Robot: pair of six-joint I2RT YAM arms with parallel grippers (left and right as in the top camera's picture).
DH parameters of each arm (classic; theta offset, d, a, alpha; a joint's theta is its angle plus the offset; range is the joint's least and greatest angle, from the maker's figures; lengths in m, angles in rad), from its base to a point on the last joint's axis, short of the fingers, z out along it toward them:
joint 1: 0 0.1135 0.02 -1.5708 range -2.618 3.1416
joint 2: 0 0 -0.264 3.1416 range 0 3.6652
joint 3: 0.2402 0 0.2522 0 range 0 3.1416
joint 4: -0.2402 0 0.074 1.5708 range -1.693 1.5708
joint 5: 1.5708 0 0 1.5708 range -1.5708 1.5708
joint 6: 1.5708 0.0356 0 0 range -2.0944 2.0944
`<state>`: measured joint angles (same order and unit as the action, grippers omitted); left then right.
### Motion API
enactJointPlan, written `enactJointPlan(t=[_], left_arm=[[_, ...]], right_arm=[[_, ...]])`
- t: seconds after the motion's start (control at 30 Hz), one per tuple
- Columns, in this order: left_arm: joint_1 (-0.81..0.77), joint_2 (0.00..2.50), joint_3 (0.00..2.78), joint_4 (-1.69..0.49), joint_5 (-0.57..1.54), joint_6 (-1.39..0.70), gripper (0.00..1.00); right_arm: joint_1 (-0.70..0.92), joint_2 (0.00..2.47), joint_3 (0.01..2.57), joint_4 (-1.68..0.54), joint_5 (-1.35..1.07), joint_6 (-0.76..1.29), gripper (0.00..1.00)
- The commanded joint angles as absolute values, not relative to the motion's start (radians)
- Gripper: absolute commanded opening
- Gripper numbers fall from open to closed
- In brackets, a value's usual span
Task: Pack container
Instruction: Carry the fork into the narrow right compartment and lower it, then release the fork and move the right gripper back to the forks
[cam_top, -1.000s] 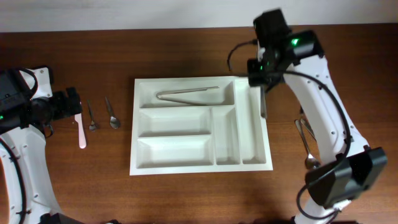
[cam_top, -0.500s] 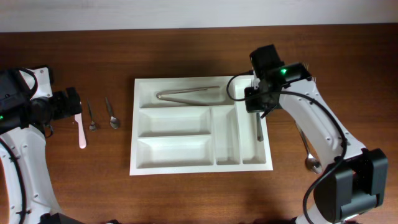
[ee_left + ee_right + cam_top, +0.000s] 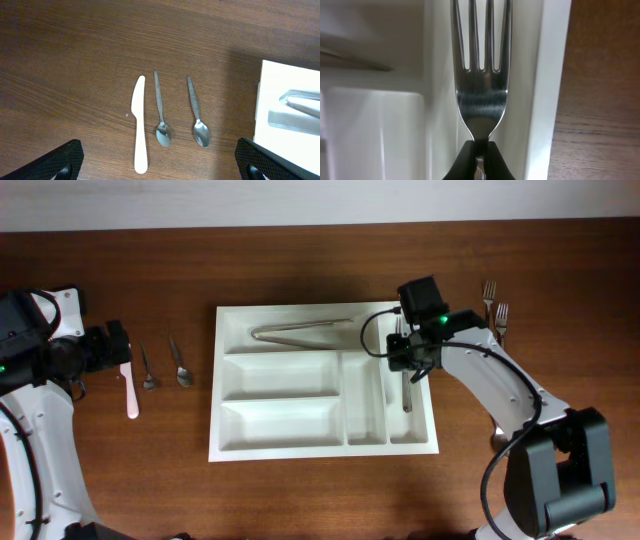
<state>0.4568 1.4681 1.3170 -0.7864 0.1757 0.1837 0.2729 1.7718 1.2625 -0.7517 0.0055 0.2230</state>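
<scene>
Right pincer has swung in from beyond the tray's 2 o'clock corner and now hangs over the narrow slot on its 3 o'clock side. Its jaws are nearly closed, pinching the neck of a fork whose tines point away from the wrist. Whether the fork touches the slot floor I cannot tell. My judgement is that letting go is the step in hand. The container lies mid-table, with tongs in its long 12 o'clock compartment. Spare forks wait at 2 o'clock. At 9 o'clock the left pincer has stayed put, spread wide and empty above a white knife and two teaspoons, so much packing remains
</scene>
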Motion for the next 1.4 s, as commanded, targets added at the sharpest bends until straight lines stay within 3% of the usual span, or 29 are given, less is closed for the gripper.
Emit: enactJointPlan(t=[0.0, 0.07, 0.17, 0.27, 0.47, 0.6, 0.77, 0.87, 1.03, 1.2, 1.37], left_arm=[[0.459, 1.46, 1.334, -0.787, 0.176, 0.197, 0.99], [0.459, 1.46, 1.334, -0.787, 0.176, 0.197, 0.99], [0.459, 1.46, 1.334, -0.787, 0.176, 0.197, 0.99], [0.459, 1.46, 1.334, -0.787, 0.176, 0.197, 0.99], [0.459, 1.46, 1.334, -0.787, 0.176, 0.197, 0.99], [0.459, 1.46, 1.334, -0.787, 0.176, 0.197, 0.99], [0.459, 1.46, 1.334, -0.787, 0.176, 0.197, 0.99], [0.459, 1.46, 1.334, -0.787, 0.176, 0.197, 0.99], [0.459, 1.46, 1.334, -0.787, 0.176, 0.197, 0.99], [0.459, 1.46, 1.334, -0.787, 0.176, 0.197, 0.99], [0.459, 1.46, 1.334, -0.787, 0.176, 0.197, 0.99]], right_arm=[[0.275, 1.776, 1.232, -0.724, -0.001, 0.23, 0.04], [0.274, 1.776, 1.232, -0.723, 0.0, 0.23, 0.07], [0.274, 1.776, 1.232, -0.722, 0.0, 0.23, 0.27], [0.275, 1.776, 1.232, -0.726, 0.0, 0.23, 0.33], [0.249, 1.769, 1.27, -0.738, 0.019, 0.215, 0.33], [0.139, 1.76, 1.419, -0.812, 0.019, 0.215, 0.34], [-0.059, 1.76, 1.602, -0.888, -0.001, 0.214, 0.56], [-0.166, 1.76, 1.62, -0.879, -0.054, 0.214, 0.62], [-0.269, 1.814, 1.605, -0.914, -0.092, 0.21, 0.63], [-0.273, 1.929, 1.602, -0.953, -0.099, 0.107, 0.62], [-0.268, 2.022, 1.602, -0.943, -0.098, 0.082, 0.5]])
